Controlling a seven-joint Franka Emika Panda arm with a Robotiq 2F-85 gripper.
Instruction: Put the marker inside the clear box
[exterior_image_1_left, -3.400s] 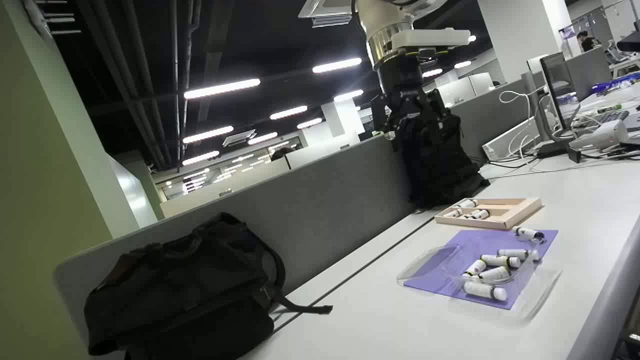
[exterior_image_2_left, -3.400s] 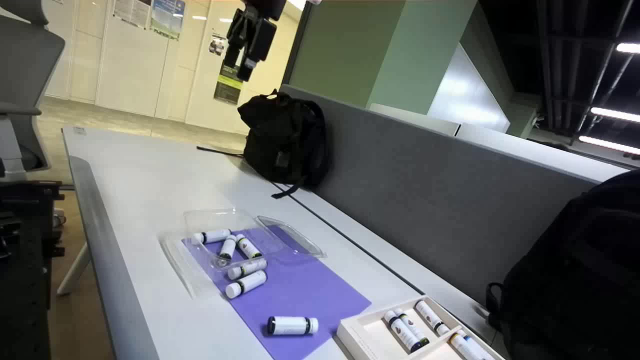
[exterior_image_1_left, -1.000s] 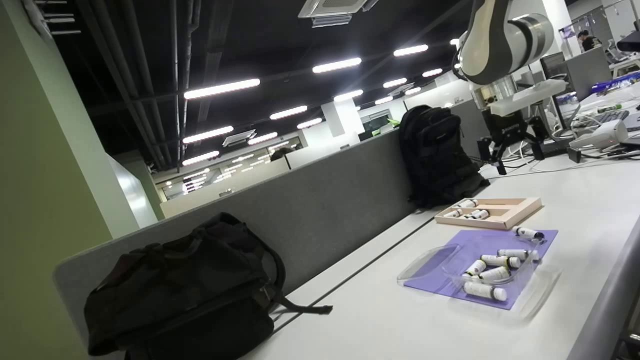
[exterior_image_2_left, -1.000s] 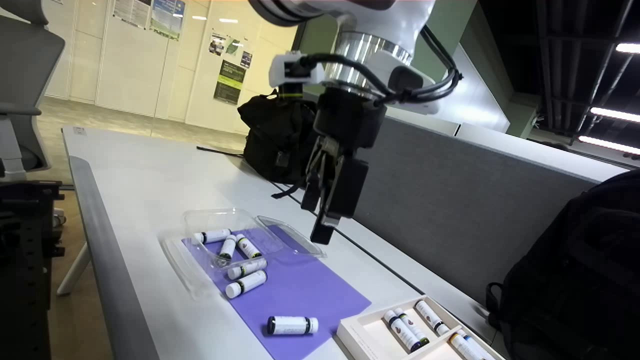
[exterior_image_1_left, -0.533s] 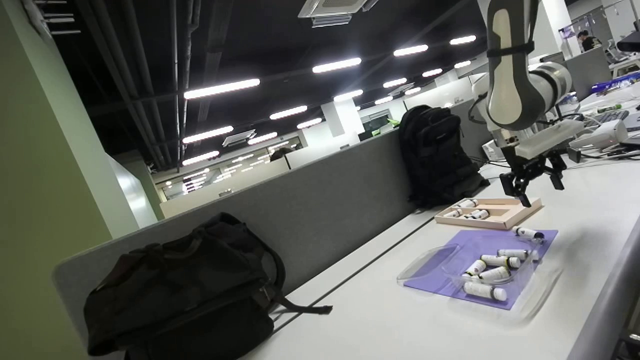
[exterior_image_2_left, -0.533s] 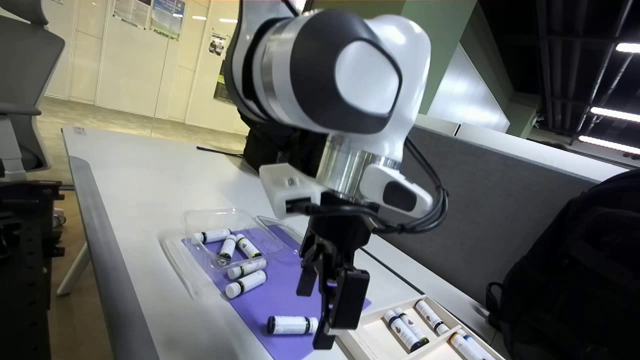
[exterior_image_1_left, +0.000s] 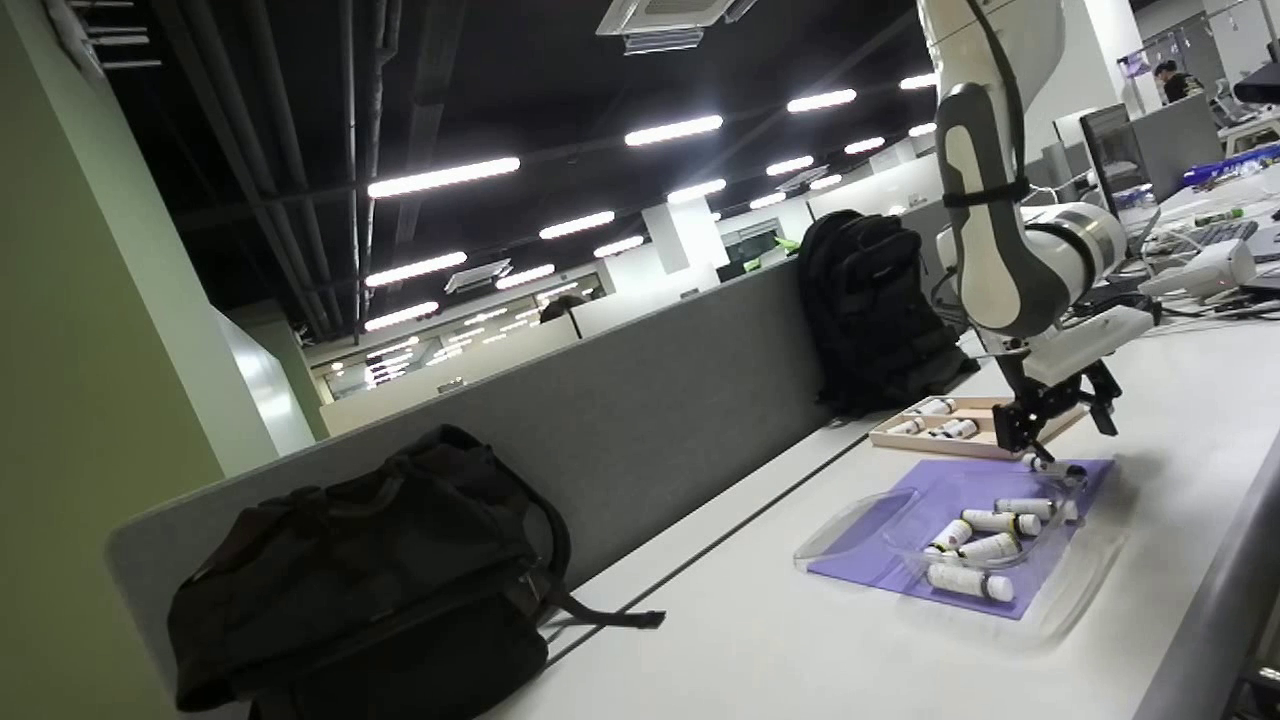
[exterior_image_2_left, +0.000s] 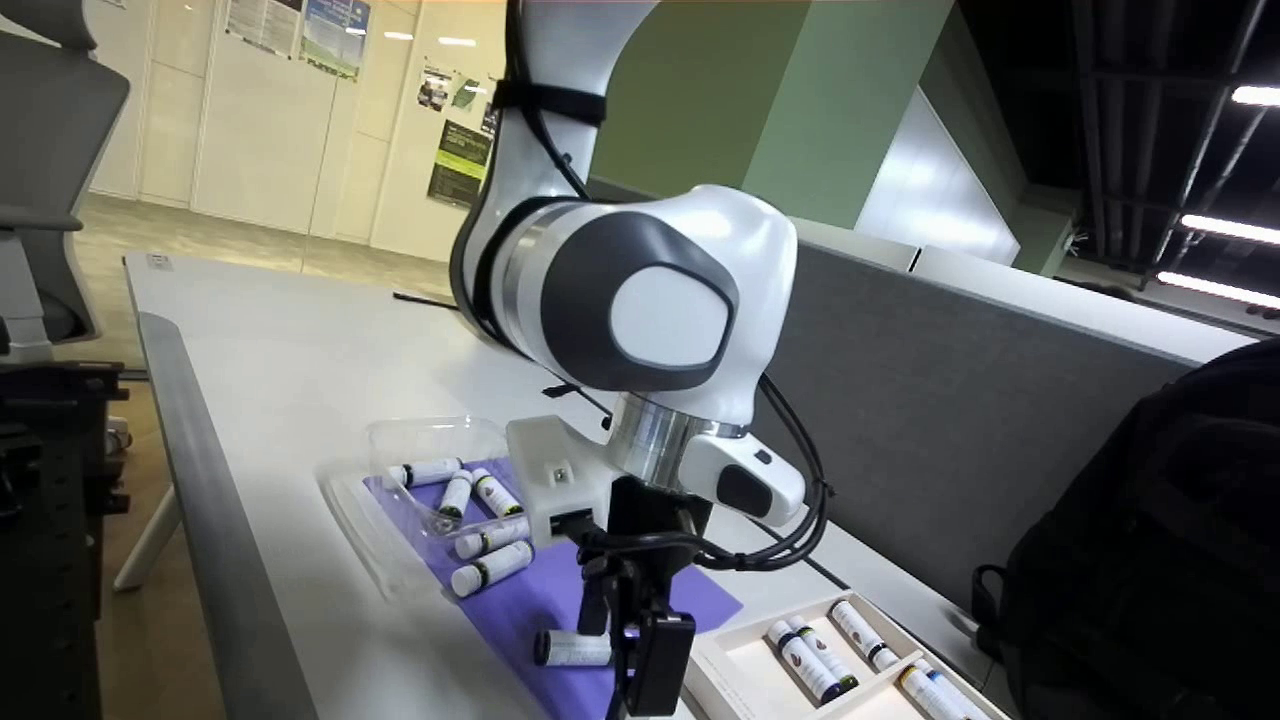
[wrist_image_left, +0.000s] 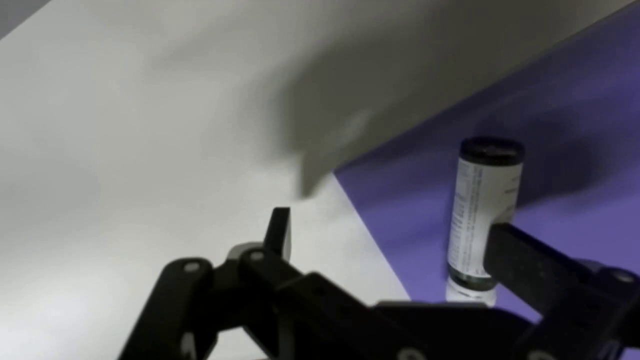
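Observation:
Small white markers with dark bands show in the frames. One marker (wrist_image_left: 485, 215) lies alone at the purple sheet's (wrist_image_left: 370, 200) corner, and it shows in both exterior views (exterior_image_1_left: 1055, 468) (exterior_image_2_left: 572, 650). My gripper (wrist_image_left: 392, 237) is open and empty, low above this marker, and it shows in both exterior views (exterior_image_1_left: 1072, 440) (exterior_image_2_left: 618, 665). In the wrist view the marker is nearer the right finger, which covers part of it. The clear box (exterior_image_2_left: 435, 424) lies open on the sheet with several markers in or beside it.
A pale compartment tray (exterior_image_2_left: 715, 675) with several markers stands close to the gripper. The box's clear lid (exterior_image_1_left: 850, 530) lies opened out at one side. Black backpacks (exterior_image_1_left: 870, 310) (exterior_image_1_left: 380, 590) lean on the grey partition (exterior_image_1_left: 680, 400).
The arm has come from high up and swung over the tray side of the table. Over the last second the open gripper has moved down to the lone marker. The markers have not moved.

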